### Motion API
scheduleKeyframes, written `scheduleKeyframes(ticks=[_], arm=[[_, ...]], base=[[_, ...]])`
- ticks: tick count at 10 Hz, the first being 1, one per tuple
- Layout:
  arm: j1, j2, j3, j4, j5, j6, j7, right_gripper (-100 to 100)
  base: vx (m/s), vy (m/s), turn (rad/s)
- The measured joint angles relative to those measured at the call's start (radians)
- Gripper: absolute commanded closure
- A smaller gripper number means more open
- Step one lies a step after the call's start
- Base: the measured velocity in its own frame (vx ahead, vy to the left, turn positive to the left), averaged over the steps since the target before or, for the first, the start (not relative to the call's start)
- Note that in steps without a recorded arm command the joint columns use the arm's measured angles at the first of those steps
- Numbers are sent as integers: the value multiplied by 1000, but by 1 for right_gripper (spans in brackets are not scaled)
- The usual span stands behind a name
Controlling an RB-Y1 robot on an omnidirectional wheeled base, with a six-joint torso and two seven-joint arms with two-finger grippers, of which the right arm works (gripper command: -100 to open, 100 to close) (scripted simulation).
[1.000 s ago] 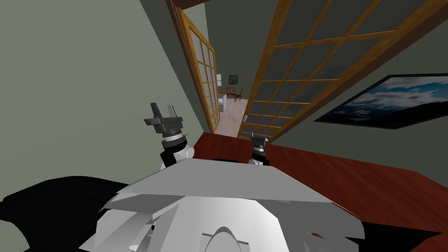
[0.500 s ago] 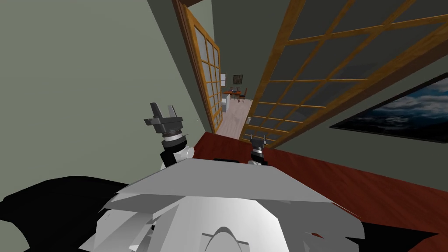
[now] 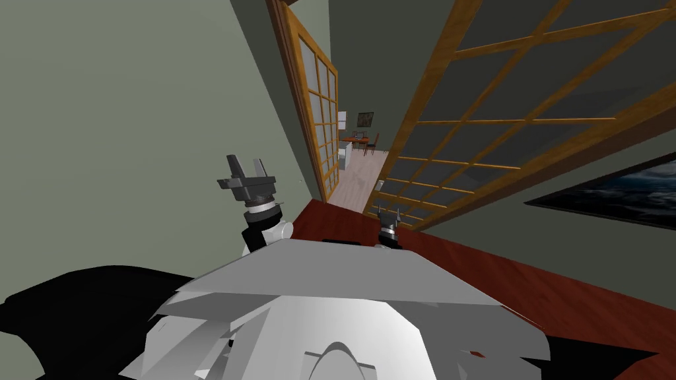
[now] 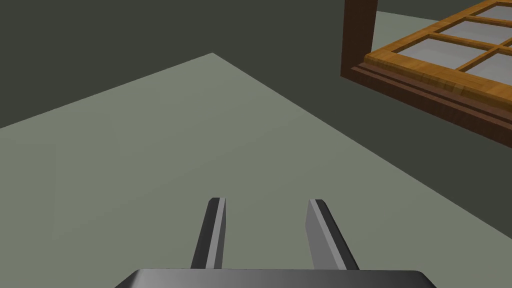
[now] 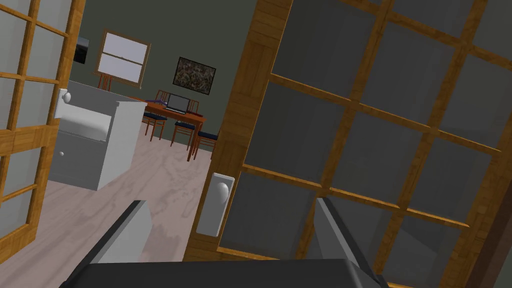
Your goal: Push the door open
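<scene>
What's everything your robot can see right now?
Doors: two, orange-brown with glass panes, left door and right door, gap between.
Knob plates: two, white, one on each door's edge.
Cabinet: one, white, beyond the gap.
Table: one, reddish-brown, far room, laptop on it.
Chairs: several, brown, around the table.
Framed pictures: several, dark, far wall and near wall.
Left hand: one, grey, open, by the grey-green wall.
Right hand: one, grey, open, facing right door.

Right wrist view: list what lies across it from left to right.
left door → cabinet → table → right door's knob → right door
</scene>
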Motion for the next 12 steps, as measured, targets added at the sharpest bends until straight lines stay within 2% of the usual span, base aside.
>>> scheduleKeyframes(ticks=[4, 9, 12], arm=[[-18, -20, 24, 78, -74, -37, -62, -100], [-43, -42, 60, 194, -154, -97, -146, -100], [-45, -56, 75, 230, -203, -116, -181, -100]], base=[[94, -38, 110], [85, -45, 108], [92, -43, 102]])
